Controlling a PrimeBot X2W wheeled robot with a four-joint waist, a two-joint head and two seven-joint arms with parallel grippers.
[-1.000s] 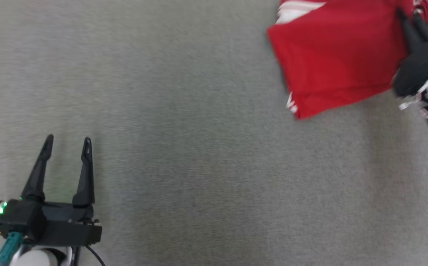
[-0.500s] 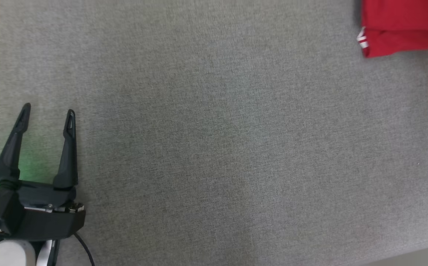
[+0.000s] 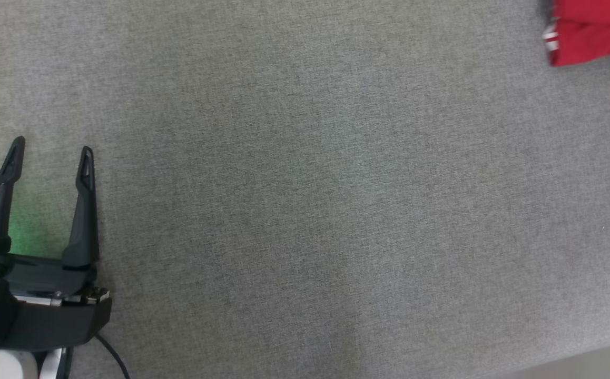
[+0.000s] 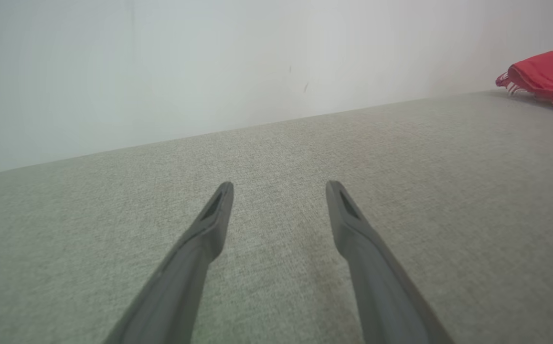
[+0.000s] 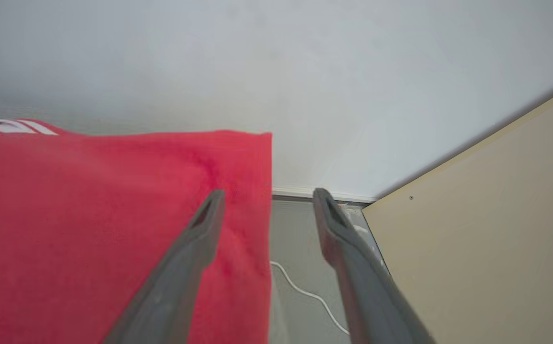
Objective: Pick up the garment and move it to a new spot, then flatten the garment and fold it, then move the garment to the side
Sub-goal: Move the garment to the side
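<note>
The garment (image 3: 594, 31) is red with white stripes and lies folded at the far upper right of the head view. It also shows at the right edge of the left wrist view as a red garment (image 4: 548, 71) lying flat. My left gripper (image 3: 52, 146) is open and empty at the lower left, far from the cloth, and its open fingers (image 4: 280, 186) hover over bare grey fabric. My right gripper (image 5: 269, 193) is open above the right edge of the garment (image 5: 90, 215), with its left finger over the cloth and its right finger past the edge.
A grey fabric surface (image 3: 305, 189) spreads under everything, and its near edge (image 3: 600, 363) shows at the lower right. A white wall (image 4: 209, 71) stands behind it. Past the garment's edge are a beige panel (image 5: 486, 229) and a white cable (image 5: 305, 291) on the floor.
The head camera has swung, so the garment now sits further toward the upper right corner. My right gripper, shut at the garment a second ago, has opened and let go.
</note>
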